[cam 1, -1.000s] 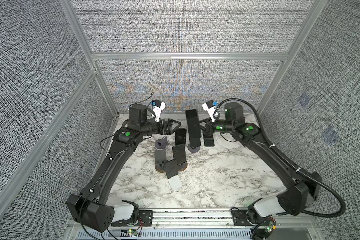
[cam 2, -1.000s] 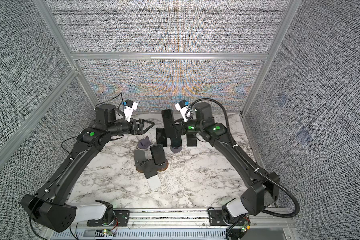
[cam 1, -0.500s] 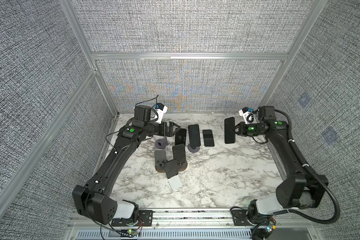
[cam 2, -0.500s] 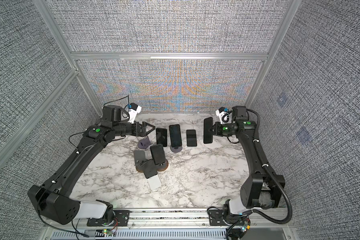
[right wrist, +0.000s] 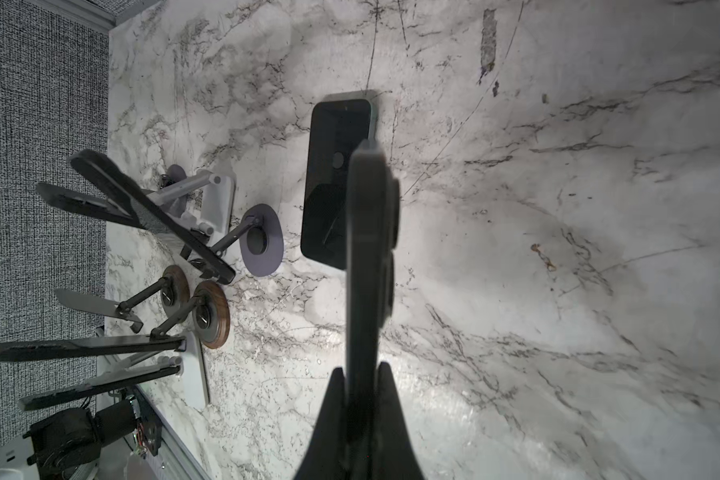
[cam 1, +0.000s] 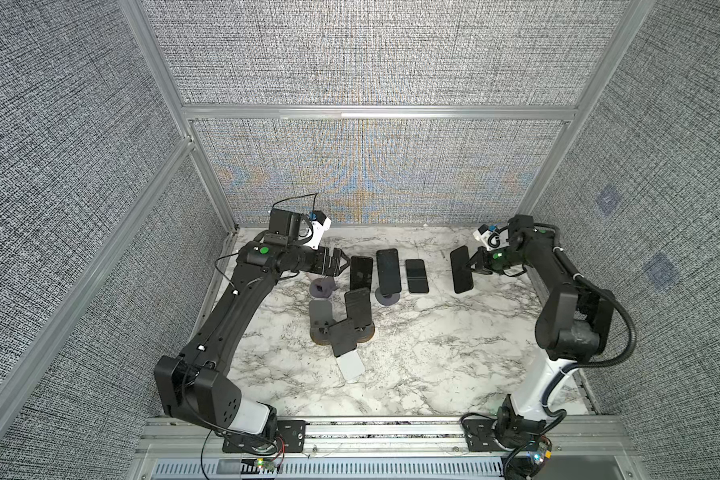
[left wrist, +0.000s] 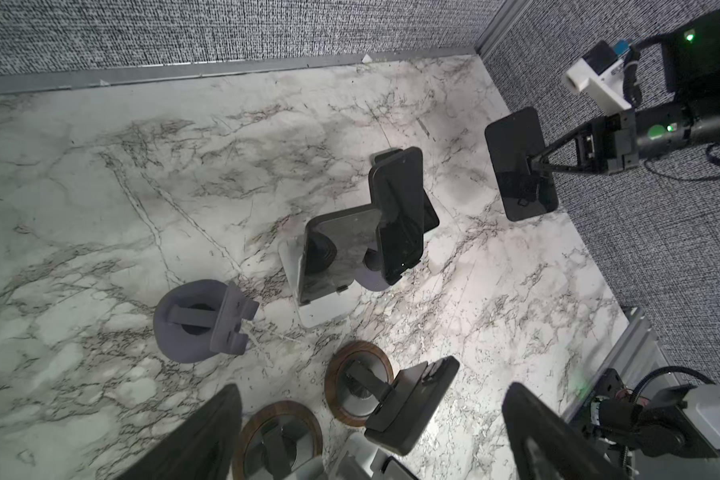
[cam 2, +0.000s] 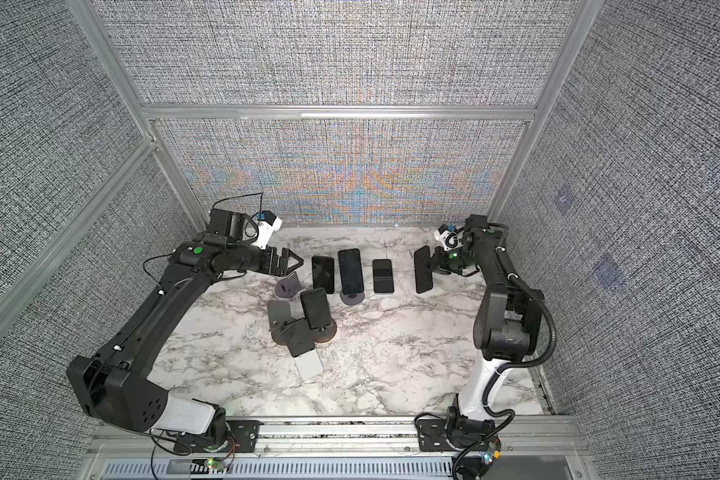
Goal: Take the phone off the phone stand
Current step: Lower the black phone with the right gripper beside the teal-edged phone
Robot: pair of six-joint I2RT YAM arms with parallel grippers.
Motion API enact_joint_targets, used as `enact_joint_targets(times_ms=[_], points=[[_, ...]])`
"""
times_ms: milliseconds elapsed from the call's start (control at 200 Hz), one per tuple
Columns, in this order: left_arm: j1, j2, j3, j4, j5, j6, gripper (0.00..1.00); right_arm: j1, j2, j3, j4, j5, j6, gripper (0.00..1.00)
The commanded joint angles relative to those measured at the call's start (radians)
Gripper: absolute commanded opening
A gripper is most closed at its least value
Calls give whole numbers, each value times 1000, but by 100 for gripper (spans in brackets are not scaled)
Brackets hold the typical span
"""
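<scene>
My right gripper (cam 1: 476, 266) (cam 2: 436, 266) is shut on a black phone (cam 1: 461, 269) (cam 2: 423, 269), held in the air over the table's far right, apart from every phone stand. The right wrist view shows this phone (right wrist: 366, 249) edge-on between the fingers (right wrist: 333, 399). In the left wrist view the phone (left wrist: 520, 166) hangs near the side wall. My left gripper (cam 1: 336, 265) (cam 2: 288, 262) (left wrist: 371, 390) is open and empty above an empty purple phone stand (cam 1: 323, 287) (left wrist: 204, 324).
Phones rest on a round purple-based stand (cam 1: 387, 298), a white stand (left wrist: 308, 316) and a wood-based stand (cam 1: 366, 330). Another wood-based stand (cam 1: 321, 316) is bare. A further white stand (cam 1: 350, 365) sits in front. One phone (cam 1: 416, 276) (right wrist: 333, 178) lies flat.
My right arm has swung from the middle of the stands to the far right, carrying the phone. My left gripper has drawn back a little to the left and stays open.
</scene>
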Motion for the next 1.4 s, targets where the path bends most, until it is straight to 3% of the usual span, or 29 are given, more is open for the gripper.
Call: enact_joint_targets(times_ms=[0,750,1396], points=[[2,-13,-21,-2,1,31,99,4,64,50,-13,-67,-20,0],[35,-33,-90,47,67,14,99,53,318,182,41,-124,40,0],[40,-33,-98,47,77,13,99,67,410,204,81,-102,76,0]])
